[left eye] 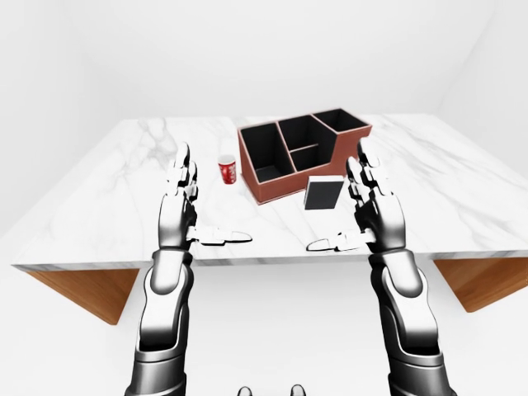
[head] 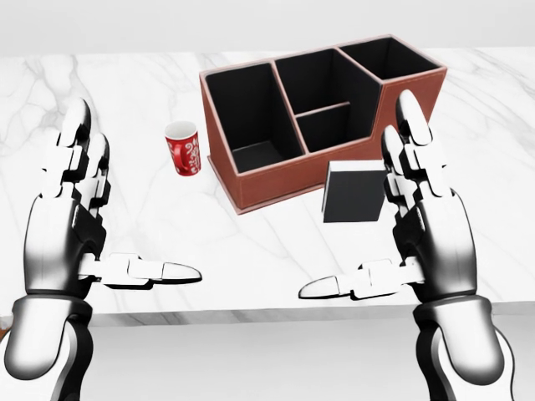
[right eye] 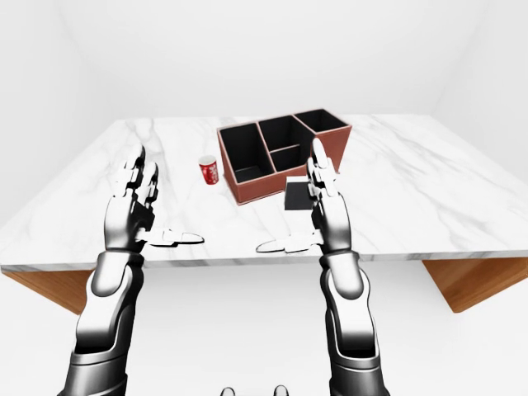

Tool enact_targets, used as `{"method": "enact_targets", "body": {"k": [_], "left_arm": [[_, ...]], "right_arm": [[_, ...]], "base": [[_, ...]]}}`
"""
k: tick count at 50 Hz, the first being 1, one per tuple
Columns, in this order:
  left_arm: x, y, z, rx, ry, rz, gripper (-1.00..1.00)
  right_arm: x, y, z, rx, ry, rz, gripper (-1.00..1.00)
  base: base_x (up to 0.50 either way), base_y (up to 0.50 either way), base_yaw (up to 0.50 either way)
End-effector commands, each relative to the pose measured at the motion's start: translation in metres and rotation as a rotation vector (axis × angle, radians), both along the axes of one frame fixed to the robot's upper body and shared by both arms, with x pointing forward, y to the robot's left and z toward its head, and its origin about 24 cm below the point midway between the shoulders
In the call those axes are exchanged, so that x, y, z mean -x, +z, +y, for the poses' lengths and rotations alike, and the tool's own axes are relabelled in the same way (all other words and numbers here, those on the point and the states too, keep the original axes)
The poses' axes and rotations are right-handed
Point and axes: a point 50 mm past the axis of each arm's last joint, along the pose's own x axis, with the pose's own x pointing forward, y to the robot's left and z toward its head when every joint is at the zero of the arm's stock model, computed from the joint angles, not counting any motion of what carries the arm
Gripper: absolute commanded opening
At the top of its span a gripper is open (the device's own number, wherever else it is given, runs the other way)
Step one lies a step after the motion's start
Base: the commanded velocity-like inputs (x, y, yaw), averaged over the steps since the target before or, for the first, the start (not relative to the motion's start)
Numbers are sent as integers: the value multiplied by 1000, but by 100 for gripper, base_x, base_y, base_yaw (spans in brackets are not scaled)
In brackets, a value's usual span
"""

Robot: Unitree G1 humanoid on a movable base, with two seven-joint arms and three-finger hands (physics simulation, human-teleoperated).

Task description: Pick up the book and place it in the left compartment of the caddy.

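Note:
A dark book (head: 354, 193) lies on the white marble table (head: 251, 234), just below the right part of the brown caddy (head: 318, 113) in the head view. The caddy has a tall left compartment (head: 247, 117), two small middle ones and a right one, all black inside. My right hand (head: 393, 217) is open, fingers upright, thumb pointing left, right beside the book and partly covering its right edge. My left hand (head: 109, 209) is open and empty at the left, far from the book.
A red cup (head: 183, 148) stands on the table left of the caddy. The table's near edge (left eye: 247, 260) runs just below both hands. Wooden supports (left eye: 82, 289) show under the tabletop at both sides.

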Motion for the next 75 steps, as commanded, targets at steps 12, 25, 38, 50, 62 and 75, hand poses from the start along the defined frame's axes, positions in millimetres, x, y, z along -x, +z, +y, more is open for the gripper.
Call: {"method": "enact_targets", "body": {"k": [12,25,38,50,62,75], "left_arm": [[2,0,0,5,0,-2,100],[2,-1,-1,7,-1,1,100],[2,-2,-1,12,-3,4,100],[1,-2,-1,12,2,7,100],[1,-9,-1,7,-1,36,100],[0,-11,-3,8,-5,44,100]], "right_arm": [[3,0,0,-15,11,-1,100],[6,-1,-2,-17,15,1,100],[4,-2,0,-17,18,5,100],[3,-2,0,-13,17,6,100],[5,-12,2,16,16,50,100],[11,-16,-3,41,25,67,100]], "base": [[34,14,0],[40,4,0],[41,1,0],[41,2,0],[40,3,0],[0,0,0]]}}
